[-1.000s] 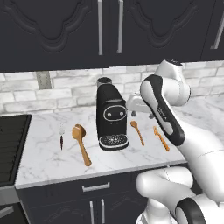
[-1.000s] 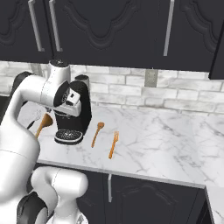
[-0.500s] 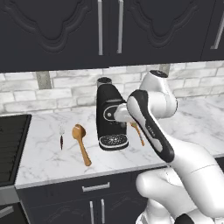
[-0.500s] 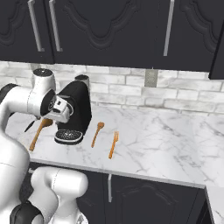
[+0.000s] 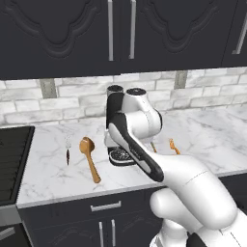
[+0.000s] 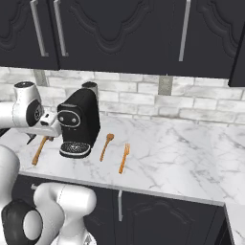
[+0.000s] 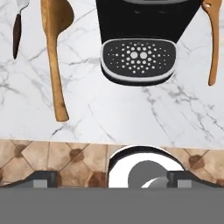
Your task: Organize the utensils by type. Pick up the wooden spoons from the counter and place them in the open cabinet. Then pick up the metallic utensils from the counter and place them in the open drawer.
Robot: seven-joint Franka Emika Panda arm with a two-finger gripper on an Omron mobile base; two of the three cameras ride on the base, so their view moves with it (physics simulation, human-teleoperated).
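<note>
Looking down over the counter's front edge, my gripper (image 7: 113, 179) is open, its fingertips (image 7: 43, 178) wide apart with nothing between them. The large wooden spoon (image 7: 54, 52) lies ahead to the left on the white marble counter (image 7: 131, 113). Beside that spoon is the silver fork with a dark handle (image 7: 17, 26). The slimmer wooden spoon (image 7: 213, 39) lies right of the coffee machine. In the base views the large spoon (image 5: 90, 157) and silver fork (image 5: 67, 152) sit left of the machine; the small spoon (image 6: 106, 146) and orange fork (image 6: 124, 158) sit right of it. The open cabinet and open drawer are out of view.
A black coffee machine (image 6: 79, 122) stands mid-counter, its round drip tray (image 7: 139, 59) straight ahead of the hand. A black stove top (image 5: 12, 159) borders the counter on the left. Dark upper cabinets (image 5: 120, 34) with closed doors hang above. Brown floor tiles (image 7: 65, 162) show below the counter edge.
The arm has swung left, from the right side of the coffee machine across its front to the counter's near edge. The utensils have not moved.
</note>
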